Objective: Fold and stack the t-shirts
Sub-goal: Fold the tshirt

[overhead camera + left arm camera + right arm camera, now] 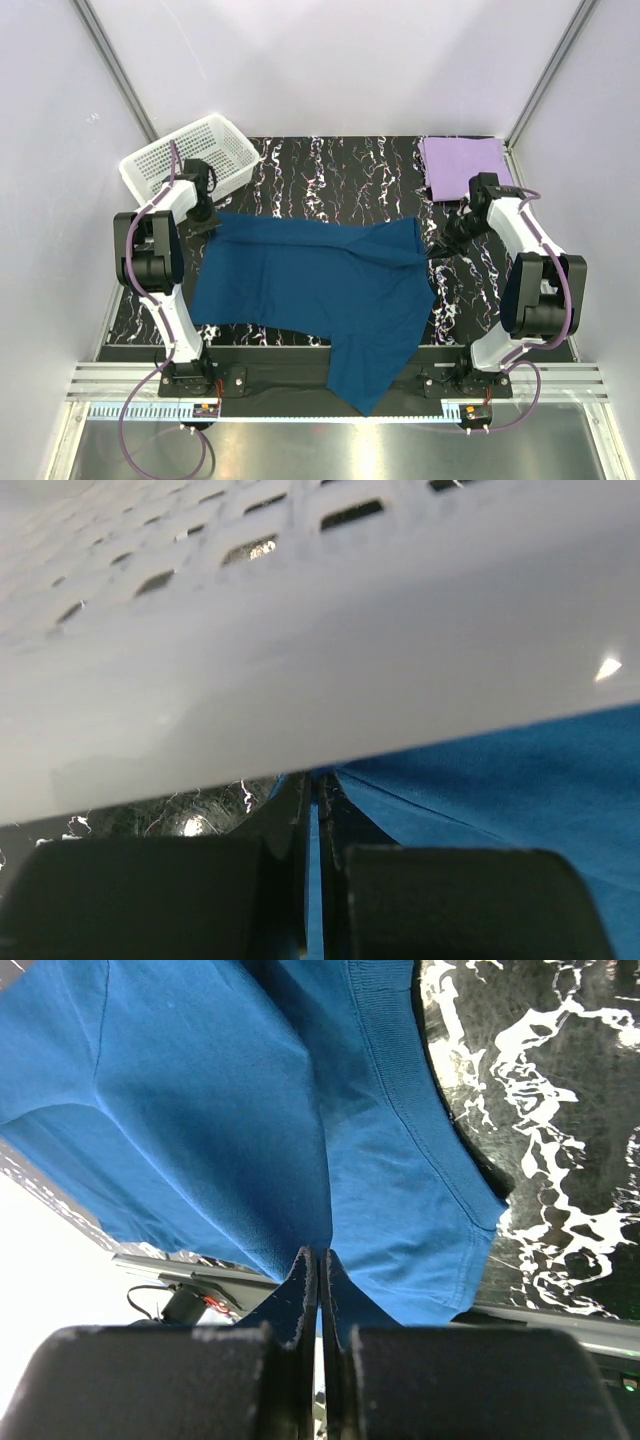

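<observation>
The dark teal-blue t-shirt [320,285] is stretched across the marbled table, its lower right part hanging over the near edge. My left gripper [205,222] is shut on its far left corner, just in front of the basket; blue cloth shows between the jaws in the left wrist view [315,880]. My right gripper [437,250] is shut on the shirt's far right corner; the cloth [250,1130] spreads out from the closed jaws in the right wrist view. The pale lavender t-shirt [465,165] lies folded flat at the far right corner.
A white perforated basket [190,155] stands at the far left corner, and its wall [300,650] fills the left wrist view. The black marbled table [340,175] is bounded by white walls. A metal rail [330,385] runs along the near edge.
</observation>
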### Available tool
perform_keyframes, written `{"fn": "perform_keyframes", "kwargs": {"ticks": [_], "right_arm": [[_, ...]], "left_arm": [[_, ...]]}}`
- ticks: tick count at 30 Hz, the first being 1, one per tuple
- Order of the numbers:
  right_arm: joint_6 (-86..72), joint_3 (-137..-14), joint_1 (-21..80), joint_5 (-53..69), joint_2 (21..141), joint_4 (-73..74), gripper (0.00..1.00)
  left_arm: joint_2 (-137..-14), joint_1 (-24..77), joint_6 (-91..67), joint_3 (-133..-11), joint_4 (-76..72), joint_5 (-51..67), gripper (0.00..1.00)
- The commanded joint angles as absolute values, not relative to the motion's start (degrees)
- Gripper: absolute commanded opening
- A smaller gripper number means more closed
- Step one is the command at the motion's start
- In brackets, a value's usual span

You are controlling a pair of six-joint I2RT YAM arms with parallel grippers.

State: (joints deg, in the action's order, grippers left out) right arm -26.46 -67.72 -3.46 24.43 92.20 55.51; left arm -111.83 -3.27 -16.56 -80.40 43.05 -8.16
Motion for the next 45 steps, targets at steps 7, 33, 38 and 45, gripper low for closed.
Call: {"fn": "perform_keyframes", "kwargs": {"ticks": [7, 33, 38, 45], "right_arm": [[-24.43, -74.18, -3.08, 23.20, 89.74, 60.73, 0.00], [-25.58, -59.85, -2.99, 25.75, 90.18, 53.61, 0.00], [-26.54, -60.56, -2.64, 26.63, 85.96, 55.28, 0.00], [-27.59, -57.22, -2.02, 27.86, 84.82, 54.14, 0.00]], "left_arm": [[-106.26, -4.13, -17.49, -81.82, 41.74, -9.32, 0.00], [-106.96, -4.48, -18.28, -78.13, 40.17, -9.49, 0.00], [-107.14, -4.48, -18.28, -77.96, 39.99, -9.31, 0.00], [-107.75, -4.48, -18.63, -76.99, 39.46, -9.05, 0.00]]}}
